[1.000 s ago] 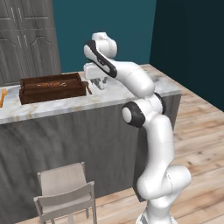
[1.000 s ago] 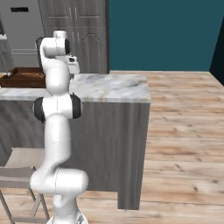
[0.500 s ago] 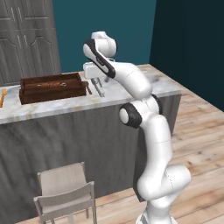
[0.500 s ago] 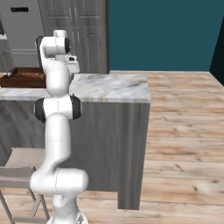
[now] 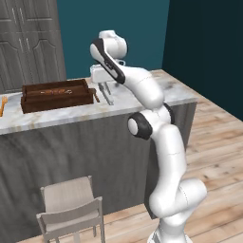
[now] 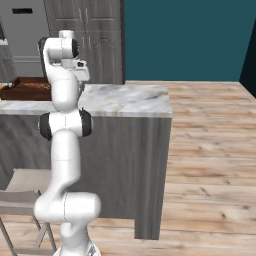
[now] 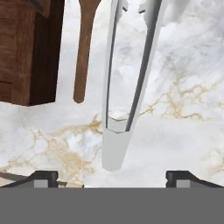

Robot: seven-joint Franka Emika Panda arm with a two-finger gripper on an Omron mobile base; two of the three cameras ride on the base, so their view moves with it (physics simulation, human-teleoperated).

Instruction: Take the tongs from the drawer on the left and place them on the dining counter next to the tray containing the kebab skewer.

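The tongs (image 7: 127,74) lie flat on the marble dining counter (image 5: 156,95), joined end toward my hand, arms pointing away. They rest just right of the dark wooden tray (image 5: 57,97) that holds the kebab skewer (image 5: 54,91). My gripper (image 7: 113,177) hovers just above the tongs' joined end, open, its fingertips (image 7: 43,177) wide on either side and touching nothing. From the left base view the gripper (image 5: 103,88) hangs over the tongs (image 5: 109,97) at the tray's right end. The drawer is out of view.
A brown wooden handle (image 7: 85,48) sticks out between the tray (image 7: 26,48) and the tongs. A grey chair (image 5: 71,209) stands in front of the counter. A small orange-brown thing (image 5: 2,105) lies at the counter's left edge. Tall grey cabinets (image 5: 28,42) stand behind.
The jaws have spread wide and let go of the tongs, which now lie on the counter beside the tray. The arm has hardly moved.
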